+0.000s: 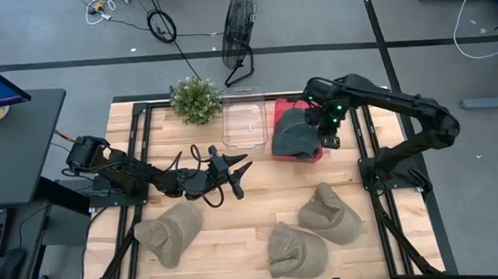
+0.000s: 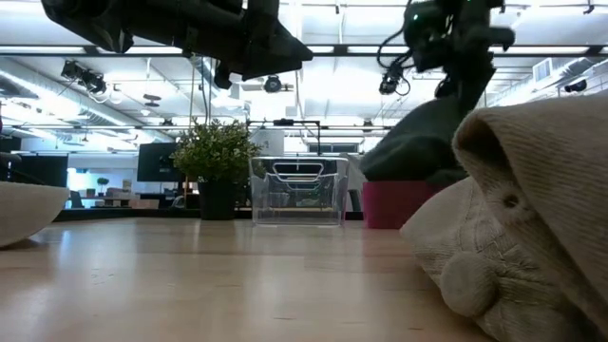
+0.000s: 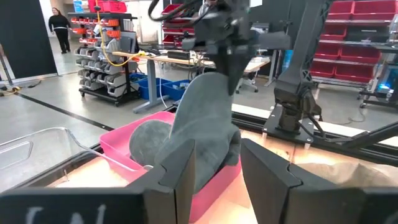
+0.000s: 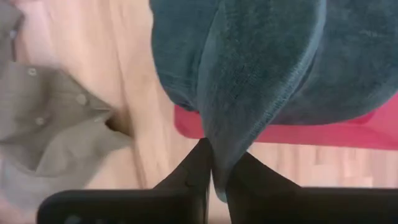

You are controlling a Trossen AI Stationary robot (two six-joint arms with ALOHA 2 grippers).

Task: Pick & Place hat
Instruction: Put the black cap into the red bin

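Table: you have a pale wooden top [image 1: 238, 235] in a black frame, with both arms over it.
Right arm: you see it reach from the right edge toward the back middle, its gripper [image 1: 328, 133] above the pink bin [image 1: 279, 112].
Left arm: it reaches in level from the left edge, well above the table, its gripper [image 1: 236, 173] near the table's middle, fingers [image 3: 270, 177] spread apart and holding nothing.
Tan hats: you have three on the front half, one at front left [image 1: 170, 232], one at front middle [image 1: 295, 250], one to the right of it [image 1: 330, 213], the last two touching.
Pink bin: it sits at the back, just right of the clear container [image 1: 244, 116].
Dark grey hat: your task piece [image 1: 294, 135] hangs from the right gripper, which is pinched tight on a fold of its fabric [image 4: 214, 158]; its lower part drapes in the bin and over the front rim.
Clear container: it stands between the bin and the plant.
Plant: the small green potted plant [image 1: 196, 99] stands at the back left.
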